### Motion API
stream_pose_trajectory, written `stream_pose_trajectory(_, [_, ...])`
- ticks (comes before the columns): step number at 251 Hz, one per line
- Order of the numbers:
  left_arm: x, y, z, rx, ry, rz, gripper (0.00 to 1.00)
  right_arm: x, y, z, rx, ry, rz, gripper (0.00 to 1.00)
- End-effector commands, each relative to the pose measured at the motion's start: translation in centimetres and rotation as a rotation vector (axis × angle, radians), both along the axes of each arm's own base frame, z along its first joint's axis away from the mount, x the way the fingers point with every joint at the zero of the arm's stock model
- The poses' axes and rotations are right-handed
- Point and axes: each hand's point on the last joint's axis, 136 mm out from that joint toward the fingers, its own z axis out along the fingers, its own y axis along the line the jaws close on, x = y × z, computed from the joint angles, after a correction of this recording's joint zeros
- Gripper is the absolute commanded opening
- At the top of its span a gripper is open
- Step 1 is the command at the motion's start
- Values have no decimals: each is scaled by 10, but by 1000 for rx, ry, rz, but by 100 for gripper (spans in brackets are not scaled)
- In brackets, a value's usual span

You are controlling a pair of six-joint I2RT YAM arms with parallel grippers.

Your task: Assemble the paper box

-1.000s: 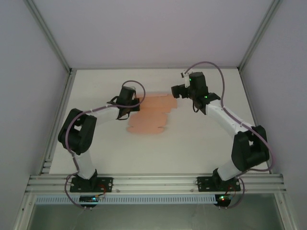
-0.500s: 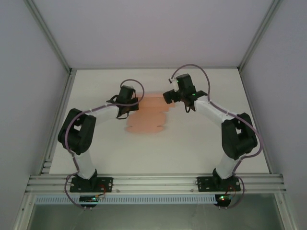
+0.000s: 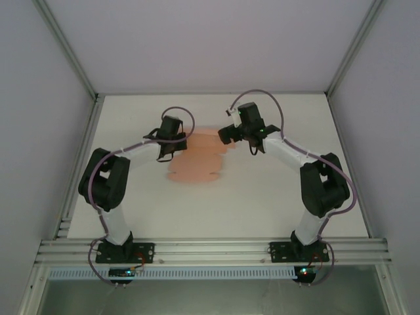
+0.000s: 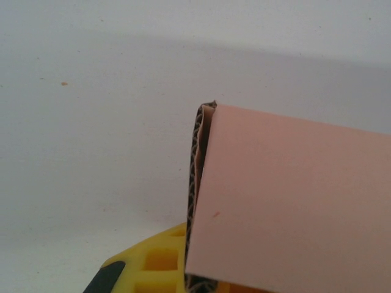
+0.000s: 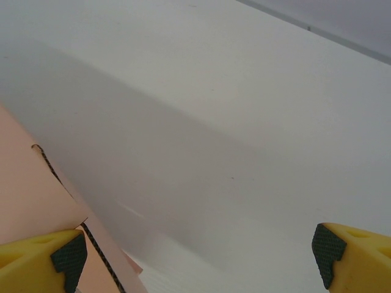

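Observation:
The paper box (image 3: pixel 197 164) is a flat salmon-pink card sheet lying mid-table, its left edge lifted. My left gripper (image 3: pixel 177 146) is shut on that left edge. In the left wrist view a pink flap (image 4: pixel 287 201) with its corrugated edge showing rises from between the jaws, just above one yellow finger (image 4: pixel 153 262). My right gripper (image 3: pixel 224 134) hovers at the sheet's far right corner. In the right wrist view it (image 5: pixel 198 262) is open, its yellow fingers (image 5: pixel 43 256) wide apart, and the card's edge (image 5: pixel 24 189) lies beside the left finger.
The white table (image 3: pixel 262 190) is walled by pale panels with an aluminium frame (image 3: pixel 210 249) along the near edge. Bare tabletop (image 5: pixel 232 122) lies between the right gripper's fingers.
The right arm has swung left, and its gripper now stands at the sheet's far right corner. The left gripper and the sheet have shifted slightly left.

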Motion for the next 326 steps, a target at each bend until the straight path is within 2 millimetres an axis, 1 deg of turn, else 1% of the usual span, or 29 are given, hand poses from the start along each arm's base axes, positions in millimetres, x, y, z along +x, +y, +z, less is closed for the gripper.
stream_pose_trajectory(1, [-20,-46,4,-101,54,-182,0,-35,51,-20,107,106,246,99])
stream_pose_trajectory(37, [-22,-56,9,-145,52,-221,0,-47,61,-22,137,102,365,99])
stream_pose_trajectory(55, [-23,-57,11,-154,56,-224,0,-61,65,-26,128,128,464,99])
stream_pose_trajectory(77, [-23,-57,13,-160,56,-222,0,-67,62,-31,93,139,502,99])
stream_pose_trajectory(91, [-23,-59,15,-170,52,-232,0,-61,58,-36,58,130,472,99])
stream_pose_trajectory(100, [-24,-60,15,-175,56,-235,0,-52,52,-39,23,109,432,99])
stream_pose_trajectory(120, [-24,-63,16,-186,56,-245,0,-36,49,-41,-11,55,360,99])
stream_pose_trajectory(130, [-24,-63,15,-190,60,-245,0,-29,54,-36,33,31,328,99])
stream_pose_trajectory(145, [-26,-64,14,-190,69,-252,0,-17,55,-28,77,-12,268,99])
stream_pose_trajectory(162, [-27,-63,13,-175,76,-258,0,-18,59,-23,101,-19,287,99])
stream_pose_trajectory(182, [-29,-57,9,-135,82,-253,0,-16,49,-12,122,-13,260,99])
stream_pose_trajectory(199, [-30,-53,7,-117,80,-264,0,-11,29,-2,139,-1,193,99])
stream_pose_trajectory(209, [-33,-55,7,-127,76,-297,0,-10,17,1,156,19,162,99])
stream_pose_trajectory(232, [-42,-63,12,-192,65,-381,0,-9,-5,-2,212,91,137,99])
stream_pose_trajectory(252, [-45,-64,17,-234,61,-408,0,-13,-18,-8,238,146,133,99])
stream_pose_trajectory(262, [-45,-63,18,-245,61,-418,0,-14,-22,-10,246,159,134,100])
stream_pose_trajectory(271, [-46,-62,18,-246,63,-417,0,-11,-25,-7,247,147,126,100])
stream_pose_trajectory(273, [-46,-62,19,-246,61,-416,0,-15,-27,-15,242,165,121,99])
stream_pose_trajectory(278, [-46,-62,19,-244,59,-418,0,-17,-28,-17,241,165,118,100])
stream_pose_trajectory(294, [-46,-61,19,-236,60,-417,0,-18,-28,-14,251,157,126,100])
stream_pose_trajectory(311, [-45,-59,17,-225,61,-407,0,-19,-28,-6,283,148,142,100])
stream_pose_trajectory(326, [-43,-55,14,-209,72,-386,0,-24,-21,3,319,149,179,99])
